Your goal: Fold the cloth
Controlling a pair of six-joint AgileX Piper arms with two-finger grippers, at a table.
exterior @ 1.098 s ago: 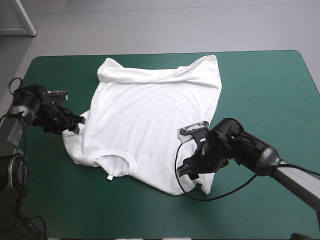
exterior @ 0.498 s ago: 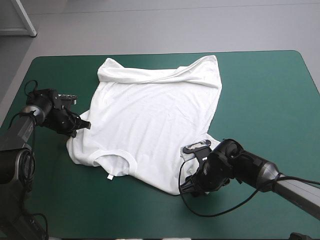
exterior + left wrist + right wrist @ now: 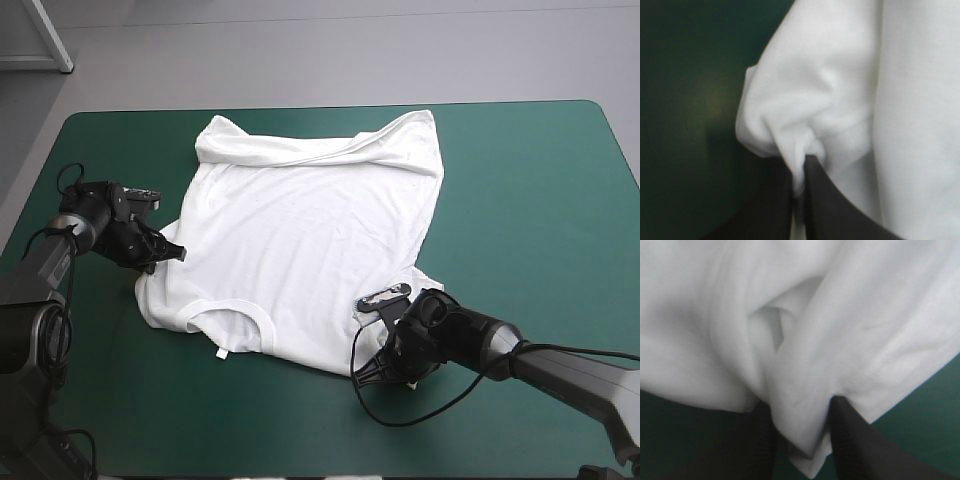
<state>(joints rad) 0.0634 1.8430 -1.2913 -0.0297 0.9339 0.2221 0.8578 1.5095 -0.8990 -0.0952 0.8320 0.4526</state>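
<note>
We see the T-shirt (image 3: 300, 230) spread flat across the middle of the teal-green counter (image 3: 560, 200), collar toward the near edge and the hem folded over itself toward the far edge. The left gripper (image 3: 172, 253) sits at the sleeve on the counter's left side. It has crept in toward the shirt since the earlier frames, and that sleeve's edge is nudged slightly inward with it. In its wrist view the left gripper (image 3: 799, 185) is clenched, its black fingers (image 3: 840, 210) all but meeting on a pinched tuft of the white T-shirt (image 3: 840, 100).

The right gripper (image 3: 375, 368) is at the other sleeve. Compared with before, it has slid toward the near edge. The sleeve flap that earlier lay out beside it is now gathered in under it. Its wrist view shows the right gripper (image 3: 800, 440) grasping a thick fold of the T-shirt (image 3: 715, 315) between its fingers (image 3: 860, 445).
</note>
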